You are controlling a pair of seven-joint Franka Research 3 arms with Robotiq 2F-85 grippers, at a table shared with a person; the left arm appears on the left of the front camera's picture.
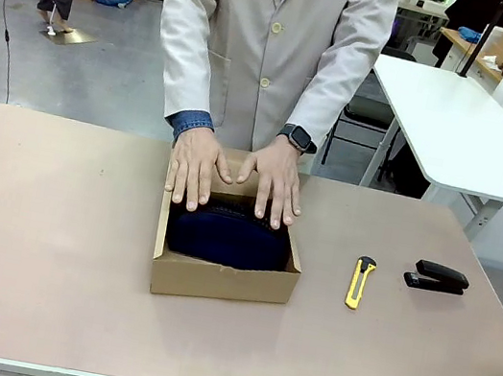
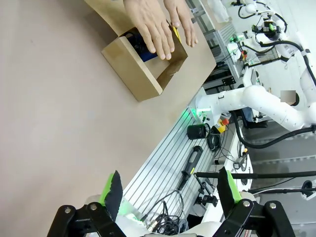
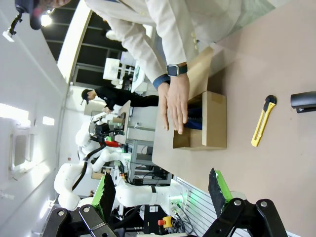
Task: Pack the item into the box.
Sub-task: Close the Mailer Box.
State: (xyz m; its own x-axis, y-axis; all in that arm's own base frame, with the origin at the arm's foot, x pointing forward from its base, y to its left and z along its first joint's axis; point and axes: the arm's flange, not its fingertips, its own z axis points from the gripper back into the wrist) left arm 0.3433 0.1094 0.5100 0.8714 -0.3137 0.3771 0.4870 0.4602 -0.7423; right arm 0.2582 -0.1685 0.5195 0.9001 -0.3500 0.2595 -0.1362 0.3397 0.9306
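The blue pouch (image 1: 224, 232) sits in the box (image 1: 221, 280) near the far edge of the surface (image 1: 47, 240) — the person's hands (image 1: 198, 169) are held flat above it (corners should go down too, I think). My left fingers (image 2: 169, 183) and right fingers (image 3: 161, 183) gape, holding nothing — best kept clear.

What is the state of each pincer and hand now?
Left pincer: open, empty.
Right pincer: open, empty.
Person's hand with watch: held flat above the pouch in the box.
Person's other hand: also held above it.
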